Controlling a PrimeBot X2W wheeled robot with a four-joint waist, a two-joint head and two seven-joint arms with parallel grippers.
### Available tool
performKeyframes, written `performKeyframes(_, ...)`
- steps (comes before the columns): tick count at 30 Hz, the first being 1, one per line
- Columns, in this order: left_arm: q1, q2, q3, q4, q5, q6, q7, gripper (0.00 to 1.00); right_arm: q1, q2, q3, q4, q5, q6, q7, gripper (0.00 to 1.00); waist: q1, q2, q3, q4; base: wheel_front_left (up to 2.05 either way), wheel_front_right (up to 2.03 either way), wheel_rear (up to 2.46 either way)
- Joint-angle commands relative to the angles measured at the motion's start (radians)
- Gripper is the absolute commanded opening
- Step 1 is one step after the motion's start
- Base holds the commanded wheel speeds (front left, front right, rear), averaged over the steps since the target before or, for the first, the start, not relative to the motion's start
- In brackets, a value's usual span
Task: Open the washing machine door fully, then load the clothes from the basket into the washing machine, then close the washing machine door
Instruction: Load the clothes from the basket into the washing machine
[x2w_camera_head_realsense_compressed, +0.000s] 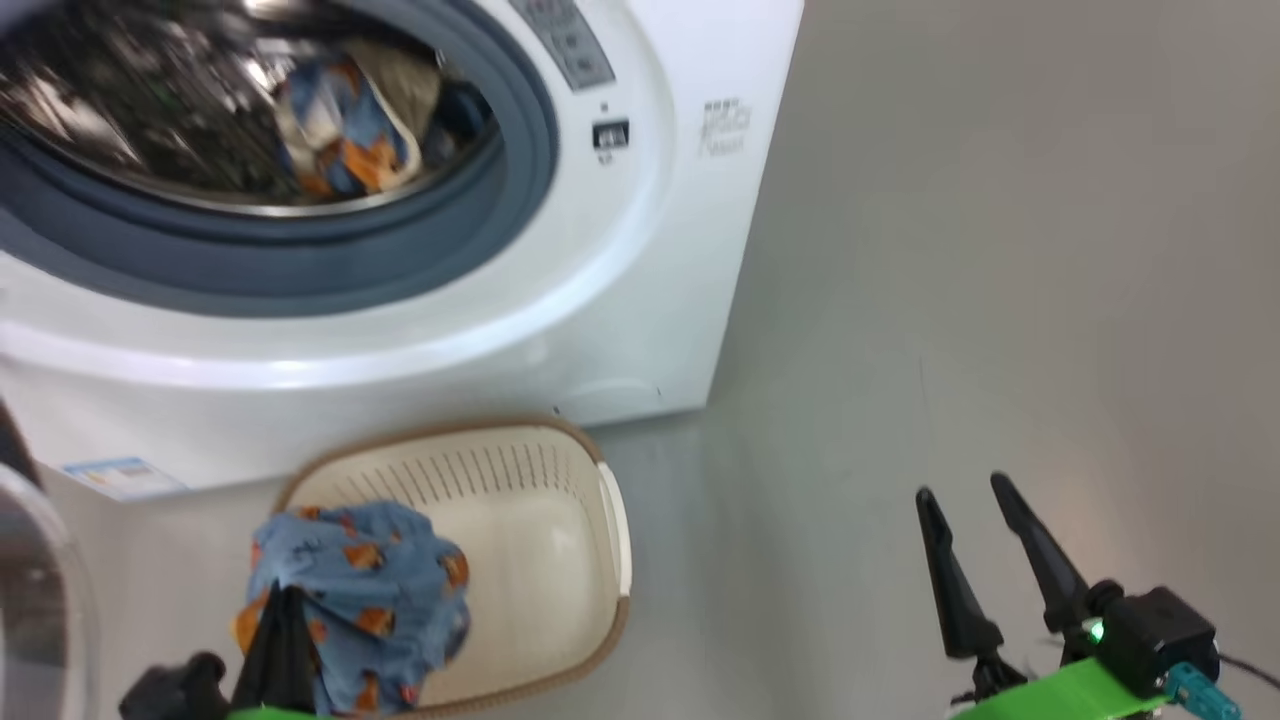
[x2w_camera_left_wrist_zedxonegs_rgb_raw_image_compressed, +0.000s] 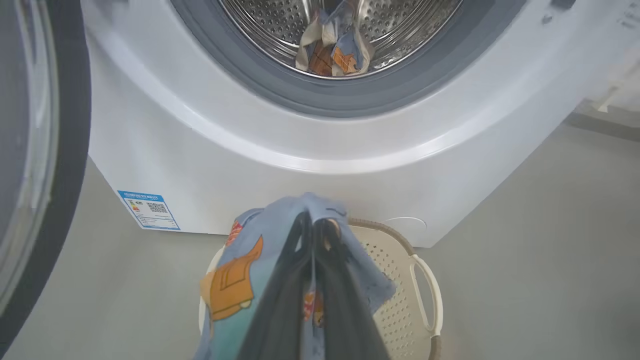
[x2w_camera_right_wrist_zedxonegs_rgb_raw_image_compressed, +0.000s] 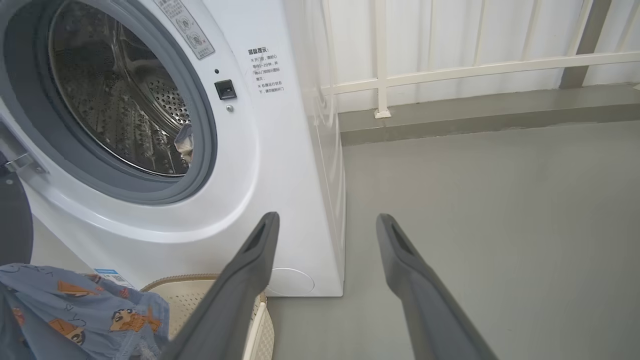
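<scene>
The left gripper (x2w_camera_head_realsense_compressed: 285, 600), at seven o'clock in the head view, has its two dark fingers (x2w_camera_left_wrist_zedxonegs_rgb_raw_image_compressed: 287, 285) pressed together. They pinch the light blue clothes printed with orange cartoon animals (x2w_camera_head_realsense_compressed: 370, 580) over the nine o'clock side of the small cream-white perforated plastic basket with a brown rim (x2w_camera_head_realsense_compressed: 585, 520). The basket stands on the grey floor (x2w_camera_head_realsense_compressed: 1000, 250), just in front of the big white front-loading washing machine (x2w_camera_head_realsense_compressed: 620, 300), at six o'clock from its opening. A second piece of the same printed fabric (x2w_camera_head_realsense_compressed: 340, 120) lies inside the steel drum (x2w_camera_left_wrist_zedxonegs_rgb_raw_image_compressed: 400, 30). The large round door with a glossy black rim (x2w_camera_left_wrist_zedxonegs_rgb_raw_image_compressed: 65, 150) stands swung open at nine o'clock of the machine. The right gripper (x2w_camera_head_realsense_compressed: 960, 487), at four o'clock in the head view, hangs over bare floor, its fingers spread wide and empty, well apart from the basket.
</scene>
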Motion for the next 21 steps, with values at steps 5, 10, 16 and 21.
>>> performKeyframes(5,0.071,0.006,-0.015,-0.102,-0.026,0.03,-0.007,0.0,0.051,-0.016,0.013,-0.015,-0.008,0.006,-0.005,1.0,0.0,0.0,-0.191,0.056,0.0,0.0,0.0)
performKeyframes(10,0.13,0.006,-0.036,-0.168,-0.013,0.052,-0.007,0.0,0.081,-0.031,0.018,-0.014,-0.007,0.006,-0.005,1.0,0.0,0.0,-0.241,0.064,0.0,0.0,0.0)
performKeyframes(16,0.186,0.006,-0.046,-0.232,-0.001,0.069,-0.007,0.0,0.103,-0.041,0.014,-0.01,-0.004,0.006,-0.005,1.0,0.0,0.0,-0.285,0.07,0.0,0.0,0.0)
performKeyframes(21,0.225,0.006,-0.059,-0.266,0.011,0.082,-0.007,0.0,0.115,-0.045,0.012,-0.009,0.001,0.006,-0.005,1.0,0.0,0.0,-0.31,0.072,0.0,0.0,0.0)
